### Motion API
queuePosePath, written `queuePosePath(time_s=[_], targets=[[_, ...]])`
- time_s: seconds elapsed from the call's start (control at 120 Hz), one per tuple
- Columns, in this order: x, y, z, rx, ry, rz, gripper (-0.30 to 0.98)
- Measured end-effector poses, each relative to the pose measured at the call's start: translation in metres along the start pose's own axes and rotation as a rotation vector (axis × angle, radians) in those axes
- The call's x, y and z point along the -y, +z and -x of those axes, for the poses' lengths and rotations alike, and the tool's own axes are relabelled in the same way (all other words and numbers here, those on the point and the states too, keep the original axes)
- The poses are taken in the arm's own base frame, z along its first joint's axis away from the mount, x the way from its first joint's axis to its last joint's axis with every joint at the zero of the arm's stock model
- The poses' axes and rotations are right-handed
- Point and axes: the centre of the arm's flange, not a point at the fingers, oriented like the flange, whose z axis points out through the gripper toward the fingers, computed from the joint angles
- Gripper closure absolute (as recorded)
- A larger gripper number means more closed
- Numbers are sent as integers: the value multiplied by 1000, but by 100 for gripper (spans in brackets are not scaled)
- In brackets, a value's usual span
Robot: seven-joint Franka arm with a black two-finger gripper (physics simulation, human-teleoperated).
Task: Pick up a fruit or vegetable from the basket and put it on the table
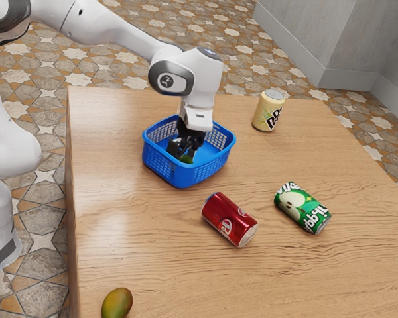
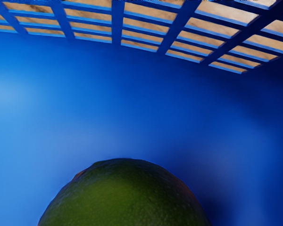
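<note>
Inside the blue basket (image 1: 186, 177): black gripper (image 1: 187, 147), lowered between the walls; whether it stands open or closed cannot be told.
Green fruit (image 1: 186, 159): task item, in the basket, directly under the gripper; reddish tint at the flanks of the skin in the wrist view.
Basket construction: smooth solid floor, slotted walls, rounded corners; wood tone visible through the slots in the wrist view. Stands upright on the table.
Arm (image 1: 119, 30): white, entering from the exterior view's upper left, wrist bent down over the basket.
Red soda can (image 1: 229, 219): on its side, near the basket.
Green soda can (image 1: 302, 207): on its side, pear-like fruit printed on the label; apart from the red soda can.
Pale-yellow soda can (image 1: 268, 110): upright, near the table's far edge.
Mango (image 1: 117, 303): green and orange, on the table at the exterior view's lower left, well apart from the basket.
Table (image 1: 139, 245): light brown wood, wavy dark grain, straight edges, soft sheen toward the exterior view's left.
Floor (image 1: 43, 265): patterned tile; pale star shapes among grey-brown stone and orange-tan pieces.
Wall (image 1: 298, 40): plain grey, with a projecting corner and a grey skirting (image 1: 349, 79) at floor level.
</note>
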Motion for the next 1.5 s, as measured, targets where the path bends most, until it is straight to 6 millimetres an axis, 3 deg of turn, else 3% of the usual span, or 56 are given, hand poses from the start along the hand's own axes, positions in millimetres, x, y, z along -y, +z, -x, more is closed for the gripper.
queuePosePath(time_s=[0.15, 0.417, 0.617, 0.85, 1.025, 1.1, 1.167, 1.25, 1.392, 1.442, 1.5], targets=[[4, 2, 4, -7, -20, -2, 35], [10, -11, 0, -22, -39, -26, 40], [27, -35, 7, -34, -76, -63, 41], [58, -78, 22, -73, -132, -142, 41], [53, -179, -20, -147, -105, -273, 40], [44, -211, -35, -159, -94, -306, 40], [34, -230, -62, -192, -60, -336, 39], [26, -228, -99, -248, -7, -357, 40], [26, -192, -157, -348, 58, -374, 41], [31, -177, -167, -381, 61, -382, 41], [52, -154, -161, -400, 26, -393, 41]])
